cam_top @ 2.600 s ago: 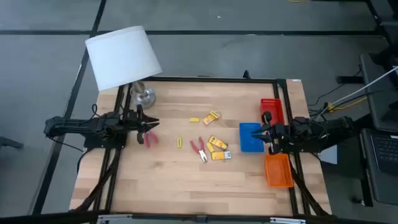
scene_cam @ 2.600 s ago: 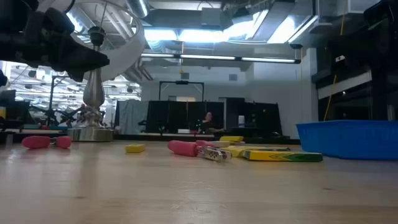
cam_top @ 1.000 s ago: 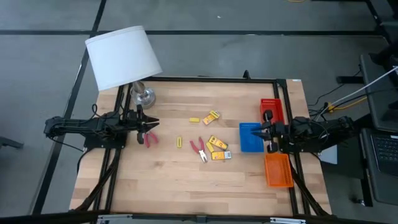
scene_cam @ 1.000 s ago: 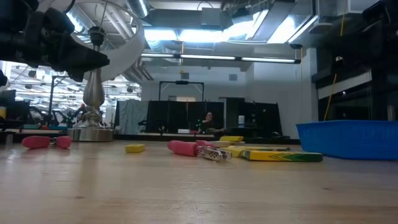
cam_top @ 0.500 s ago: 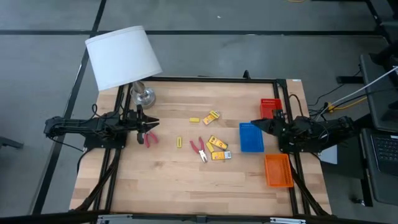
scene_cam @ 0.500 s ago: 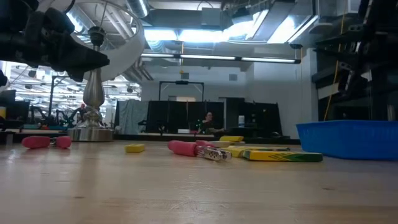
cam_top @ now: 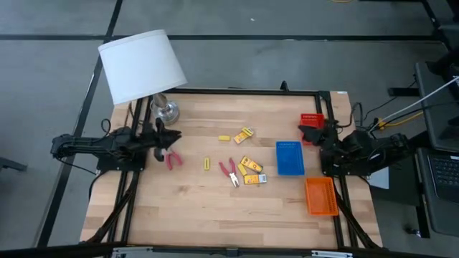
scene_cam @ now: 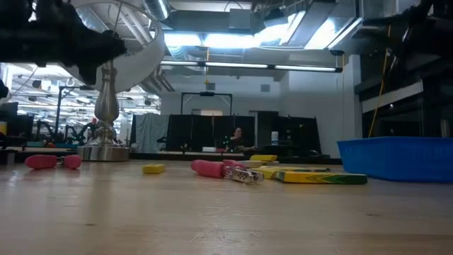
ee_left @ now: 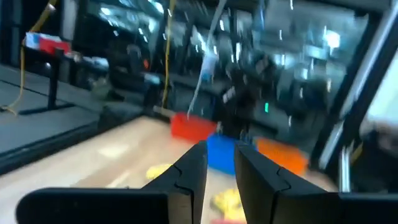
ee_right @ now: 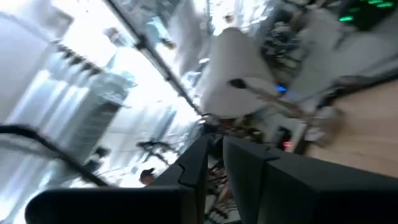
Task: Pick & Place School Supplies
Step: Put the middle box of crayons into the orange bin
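1. High view: my left claw (cam_top: 166,139) hangs at the left edge of the table (cam_top: 193,208), just beside one red tool (cam_top: 172,160) and near the lamp (cam_top: 140,64). My right claw (cam_top: 310,132) is at the right edge, over the red tray (cam_top: 313,120). The supplies lie loose in the middle: a second red tool (cam_top: 229,170), yellow packs (cam_top: 251,170) just beside it, one more pack (cam_top: 244,134) and small yellow pieces (cam_top: 207,164) farther off. I judge that none is in a tray yet. The risk: the packs lie close together, so a grasp can push one neighbour away.

2. Low view: the packs (scene_cam: 320,177) look very flat on the wood, and the tool (scene_cam: 221,168) lies low with a silver tip. I think my fingers can slide off such thin things. The blue tray (scene_cam: 396,157) stands at the right.

3. Left wrist view: my fingers (ee_left: 189,177) stand nearly together, with only a narrow gap, and hold nothing. The trays show far ahead.

4. Right wrist view: my fingers (ee_right: 194,165) are also almost together and empty. This camera looks up toward the room, so a descent from here may miss.
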You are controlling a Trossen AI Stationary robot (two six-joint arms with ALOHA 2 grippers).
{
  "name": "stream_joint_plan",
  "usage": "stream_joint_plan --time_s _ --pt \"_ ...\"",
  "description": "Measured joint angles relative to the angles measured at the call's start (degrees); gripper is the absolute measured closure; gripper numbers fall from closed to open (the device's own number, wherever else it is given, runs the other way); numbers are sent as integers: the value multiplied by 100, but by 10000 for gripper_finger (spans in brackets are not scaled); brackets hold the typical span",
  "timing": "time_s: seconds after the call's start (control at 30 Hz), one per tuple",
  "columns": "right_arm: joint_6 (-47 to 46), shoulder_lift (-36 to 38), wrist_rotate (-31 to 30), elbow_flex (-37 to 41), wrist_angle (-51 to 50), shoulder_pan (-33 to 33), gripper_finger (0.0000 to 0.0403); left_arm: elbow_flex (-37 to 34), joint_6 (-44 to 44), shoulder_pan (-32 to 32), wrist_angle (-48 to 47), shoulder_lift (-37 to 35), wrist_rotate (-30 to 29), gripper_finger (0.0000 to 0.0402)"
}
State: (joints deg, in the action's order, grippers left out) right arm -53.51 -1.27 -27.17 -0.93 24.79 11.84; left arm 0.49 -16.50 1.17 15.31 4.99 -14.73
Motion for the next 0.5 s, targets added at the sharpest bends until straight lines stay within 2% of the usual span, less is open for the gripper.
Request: stream_joint_plan --time_s 0.07,0.13,0.27,0.37,0.5 --pt "53 -73 47 0 318 2 347 0 -235 0 514 2 -359 325" --pt "181 -215 -2 2 662 7 347 1 -826 2 1121 -1 -680 325" --pt "567 -689 -70 1 1517 46 347 0 -1387 2 2198 -2 -798 325" --pt "866 -1120 -50 0 2099 97 347 1 -1425 2 2940 -6 -249 325" --pt "1055 -1638 57 0 2569 187 347 0 -1561 0 3098 -7 689 325"
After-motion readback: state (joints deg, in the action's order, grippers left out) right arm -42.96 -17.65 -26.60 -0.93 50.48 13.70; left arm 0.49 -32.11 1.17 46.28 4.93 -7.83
